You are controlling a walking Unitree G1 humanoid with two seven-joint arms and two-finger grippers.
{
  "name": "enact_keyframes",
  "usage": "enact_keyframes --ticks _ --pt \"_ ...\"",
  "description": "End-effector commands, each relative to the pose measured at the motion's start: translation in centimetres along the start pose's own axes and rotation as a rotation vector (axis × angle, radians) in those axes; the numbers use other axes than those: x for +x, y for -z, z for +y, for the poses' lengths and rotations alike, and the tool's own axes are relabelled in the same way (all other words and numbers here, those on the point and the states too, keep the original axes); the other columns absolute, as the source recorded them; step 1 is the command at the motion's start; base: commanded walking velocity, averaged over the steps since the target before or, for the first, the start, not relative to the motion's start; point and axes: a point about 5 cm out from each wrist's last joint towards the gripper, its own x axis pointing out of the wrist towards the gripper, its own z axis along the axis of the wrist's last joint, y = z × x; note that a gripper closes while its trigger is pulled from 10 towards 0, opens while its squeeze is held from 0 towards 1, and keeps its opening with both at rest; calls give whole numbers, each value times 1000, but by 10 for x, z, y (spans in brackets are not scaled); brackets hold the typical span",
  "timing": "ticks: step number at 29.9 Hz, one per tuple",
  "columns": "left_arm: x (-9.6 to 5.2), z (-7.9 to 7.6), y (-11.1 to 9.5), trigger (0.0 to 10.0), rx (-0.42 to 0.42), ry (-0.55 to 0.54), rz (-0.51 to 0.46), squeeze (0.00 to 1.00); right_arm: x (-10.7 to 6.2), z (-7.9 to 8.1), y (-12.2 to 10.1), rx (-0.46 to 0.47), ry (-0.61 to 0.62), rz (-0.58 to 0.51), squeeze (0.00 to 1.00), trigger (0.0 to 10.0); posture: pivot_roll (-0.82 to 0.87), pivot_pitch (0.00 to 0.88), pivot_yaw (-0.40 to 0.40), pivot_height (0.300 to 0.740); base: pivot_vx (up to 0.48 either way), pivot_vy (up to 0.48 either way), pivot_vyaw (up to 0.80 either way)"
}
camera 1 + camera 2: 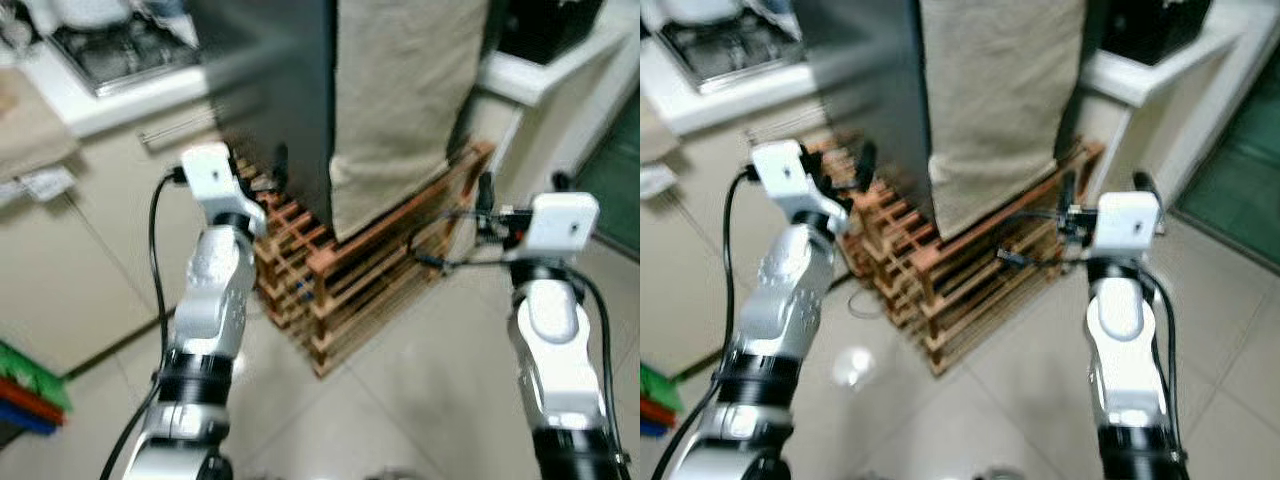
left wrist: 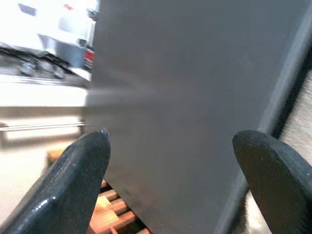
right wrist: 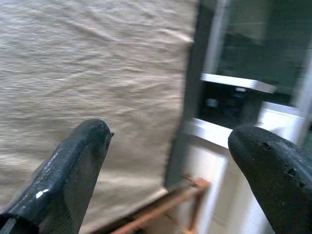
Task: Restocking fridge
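Both arms are raised toward the fridge (image 1: 275, 110), which stands on a wooden rack (image 1: 350, 280) with a beige cloth (image 1: 400, 110) draped over it: left gripper (image 2: 170, 161) spread wide facing its grey side, right gripper (image 3: 170, 161) spread wide facing the cloth.

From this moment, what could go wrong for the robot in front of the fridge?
1. The fridge stands on a wooden slatted rack that sticks out at floor level; stepping closer may knock it.
2. A beige cloth hangs over the fridge front, so the right pincer, open near it, might snag fabric.
3. The left pincer, open, is close to the grey side panel and may scrape it. The head views are blurred, so positions are uncertain.
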Motion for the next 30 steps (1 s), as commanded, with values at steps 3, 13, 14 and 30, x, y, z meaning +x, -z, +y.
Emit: enact_keyframes --ticks 3,13,14,30 --pt "6 -13 3 10000 -7 48 26 0 2 -3 -2 -14 18 -6 0 10000 -180 56 44 740 300 -371 596" --pt "4 -30 6 10000 -6 163 39 0 -1 -4 1 -1 24 15 0 10000 -188 68 53 740 237 -180 253" --pt "3 -31 6 10000 -38 194 38 0 -2 -4 1 -3 26 12 0 10000 -188 70 53 740 0 0 0" --pt "-36 -75 -14 10000 -138 776 130 0 -11 -16 2 -4 43 38 0 10000 -196 97 58 740 0 0 0"
